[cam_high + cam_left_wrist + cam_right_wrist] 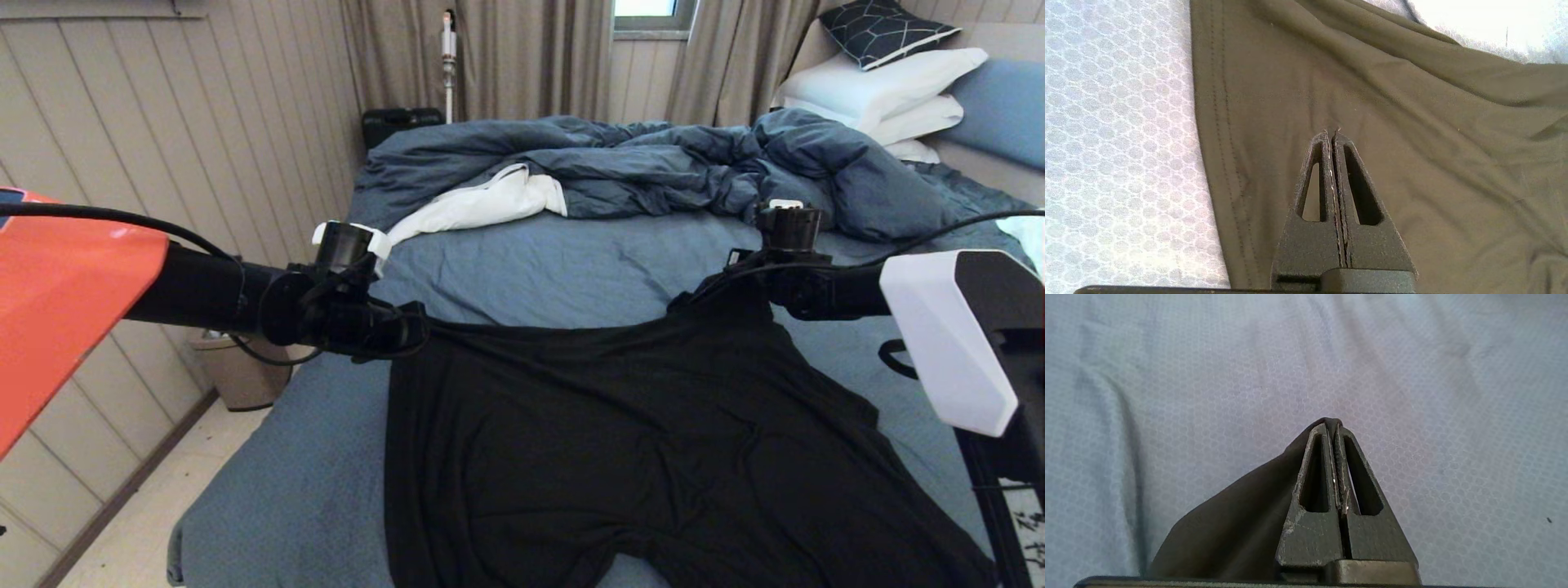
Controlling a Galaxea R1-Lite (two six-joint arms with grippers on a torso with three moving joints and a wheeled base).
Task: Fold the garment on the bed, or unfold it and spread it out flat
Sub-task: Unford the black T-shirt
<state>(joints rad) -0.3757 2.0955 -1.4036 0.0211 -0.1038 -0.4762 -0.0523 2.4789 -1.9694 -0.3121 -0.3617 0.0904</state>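
The garment (620,441), a black T-shirt, lies spread over the slate-blue sheet of the bed (531,261) with a plain black side up; no print or lettering shows. Its far edge runs taut between both grippers. My left gripper (412,328) is shut at that edge's left corner. In the left wrist view the left gripper (1332,132) is pressed together over the garment (1412,143), close to a stitched hem. My right gripper (694,296) is shut on the right corner. In the right wrist view the right gripper (1332,424) pinches the garment (1229,531), lifted above the sheet.
A rumpled dark blue duvet (653,163) with white lining lies across the far half of the bed. White pillows (882,90) and a dark patterned cushion (886,28) are stacked far right. A bin (241,371) stands on the floor at the left, by the panelled wall.
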